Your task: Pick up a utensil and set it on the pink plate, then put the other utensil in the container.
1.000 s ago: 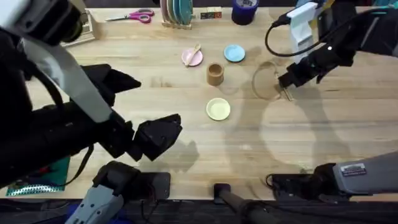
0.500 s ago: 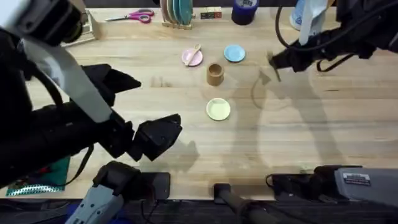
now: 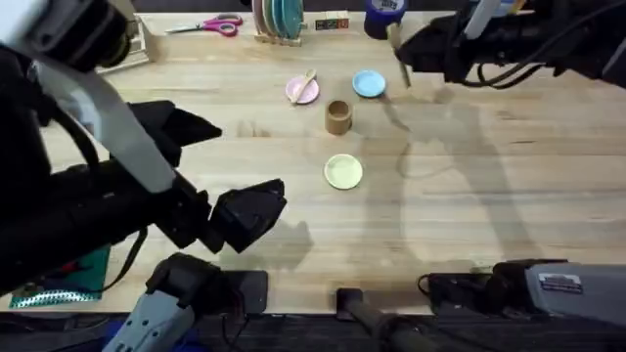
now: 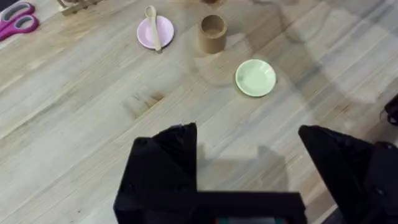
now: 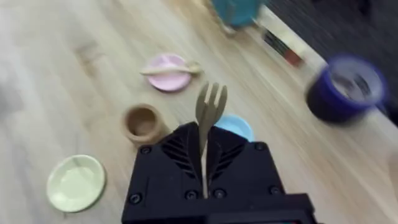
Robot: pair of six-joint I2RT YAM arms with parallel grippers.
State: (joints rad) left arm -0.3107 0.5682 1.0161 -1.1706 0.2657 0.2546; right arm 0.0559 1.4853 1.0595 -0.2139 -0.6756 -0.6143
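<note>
Fork, small and light wooden with short prongs point(image 5: 210, 109), is up in the air, clamped between the right gripper's point(image 3: 399, 49) closed black fingers!

Prongs point away from the wrist, high over the far side of the table near the light blue plate point(image 3: 369, 84). Small wooden spoon point(image 4: 151, 25) lies across the little round pink plate point(image 4: 163, 31). Brown cylindrical cup point(image 3: 338, 116) stands upright between the plates. Left gripper point(image 4: 245, 155) hangs spread wide, holding nothing, above bare wood near the yellow-green plate point(image 4: 255, 78).
</note>
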